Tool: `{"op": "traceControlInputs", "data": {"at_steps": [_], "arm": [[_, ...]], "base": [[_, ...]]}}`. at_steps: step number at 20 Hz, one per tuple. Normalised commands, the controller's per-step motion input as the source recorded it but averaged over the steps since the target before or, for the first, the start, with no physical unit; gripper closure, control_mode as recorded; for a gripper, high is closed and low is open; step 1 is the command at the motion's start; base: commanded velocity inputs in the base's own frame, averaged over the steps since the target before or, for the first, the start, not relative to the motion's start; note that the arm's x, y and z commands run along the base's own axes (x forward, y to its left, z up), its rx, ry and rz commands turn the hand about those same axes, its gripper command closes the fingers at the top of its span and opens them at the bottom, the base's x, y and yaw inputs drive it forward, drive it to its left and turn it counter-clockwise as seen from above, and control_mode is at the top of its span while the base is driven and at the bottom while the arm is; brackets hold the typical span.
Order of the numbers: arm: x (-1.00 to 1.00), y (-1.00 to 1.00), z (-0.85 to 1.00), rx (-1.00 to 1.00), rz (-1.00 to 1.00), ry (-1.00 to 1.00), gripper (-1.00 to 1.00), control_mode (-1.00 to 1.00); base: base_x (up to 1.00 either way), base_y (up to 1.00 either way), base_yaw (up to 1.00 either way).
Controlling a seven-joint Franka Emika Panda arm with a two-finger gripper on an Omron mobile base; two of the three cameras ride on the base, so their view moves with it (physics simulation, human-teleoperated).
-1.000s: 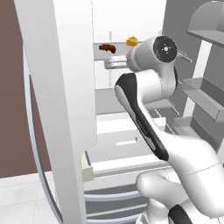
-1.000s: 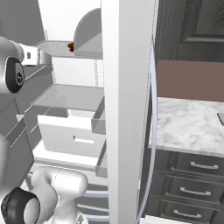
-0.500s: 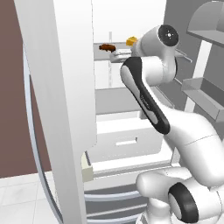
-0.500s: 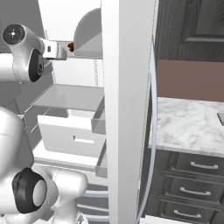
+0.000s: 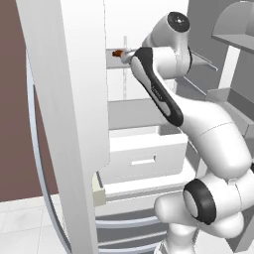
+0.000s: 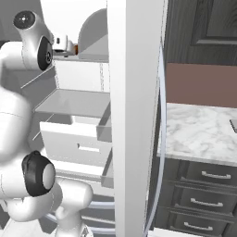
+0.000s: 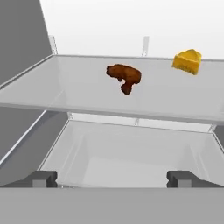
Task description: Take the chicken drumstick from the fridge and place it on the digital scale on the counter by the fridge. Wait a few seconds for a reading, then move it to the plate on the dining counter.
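The chicken drumstick (image 7: 124, 77), dark reddish-brown, lies on an upper glass shelf of the open white fridge (image 5: 74, 99). In the hand view it sits ahead of and above my gripper (image 7: 113, 179), well apart from it. The two fingertips (image 7: 42, 178) stand wide apart with nothing between them, so the gripper is open. From the left base view the drumstick (image 5: 118, 53) peeks out just left of my raised forearm. In the right base view the drumstick (image 6: 75, 47) shows just beyond the hand. A dark flat slab, likely the digital scale (image 6: 233, 125), lies at the right edge of the marble counter (image 6: 199, 134).
A yellow-orange cheese wedge (image 7: 187, 61) rests on the same shelf, to the right of the drumstick. Below the shelf is a white drawer (image 5: 144, 156), pulled partly out. The wide fridge door (image 6: 134, 111) stands between the fridge interior and the counter with dark drawers (image 6: 203, 194).
The arm has swung up and toward the upper shelf, bringing the hand closer to the drumstick. The jaws stayed wide apart. The drumstick and cheese have not moved.
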Motion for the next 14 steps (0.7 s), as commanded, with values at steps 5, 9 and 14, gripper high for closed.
{"op": "traceControlInputs", "data": {"at_steps": [5, 9, 14], "arm": [[0.53, 0.00, -0.25, 0.00, 0.00, -0.05, -1.00, -1.00], [0.63, 0.00, -0.24, 0.07, 0.00, -0.07, -1.00, -1.00], [0.63, 0.00, -0.03, 0.04, 0.00, -0.01, -1.00, -1.00]], "base": [[0.00, 0.00, 0.00], [0.00, 0.00, 0.00], [0.00, 0.00, 0.00]]}}
